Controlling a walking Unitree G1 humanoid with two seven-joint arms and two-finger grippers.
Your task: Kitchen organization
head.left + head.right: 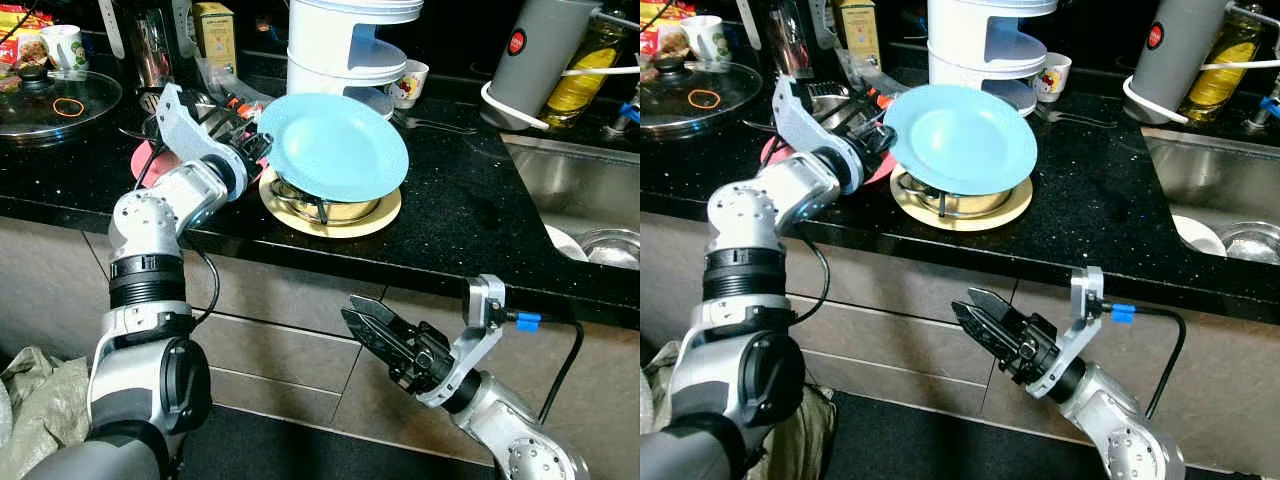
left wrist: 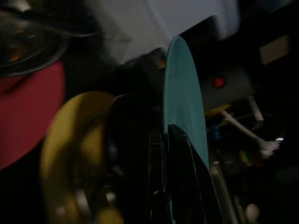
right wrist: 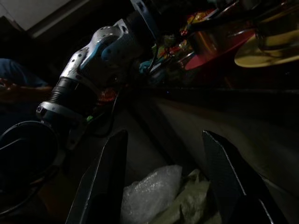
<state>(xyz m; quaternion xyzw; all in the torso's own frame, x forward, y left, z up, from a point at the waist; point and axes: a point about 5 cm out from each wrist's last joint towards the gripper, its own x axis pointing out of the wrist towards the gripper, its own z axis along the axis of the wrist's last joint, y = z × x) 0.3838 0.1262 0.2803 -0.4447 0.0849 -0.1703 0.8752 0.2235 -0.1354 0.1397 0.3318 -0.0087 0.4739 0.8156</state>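
While the left gripper [image 1: 262, 150] pinched the rim of the blue plate [image 1: 335, 145], that plate hung tilted over a metal bowl [image 1: 322, 205] on a yellow plate [image 1: 380, 217]. A white tiered rack [image 1: 345, 45] stood close behind. The right gripper [image 1: 368, 327] hung spread below the black counter [image 1: 460, 215].

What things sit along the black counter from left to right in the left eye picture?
Round glass pot lid → left hand gripping the round light blue plate → tilted grey cylinder with a red button → steel sink.
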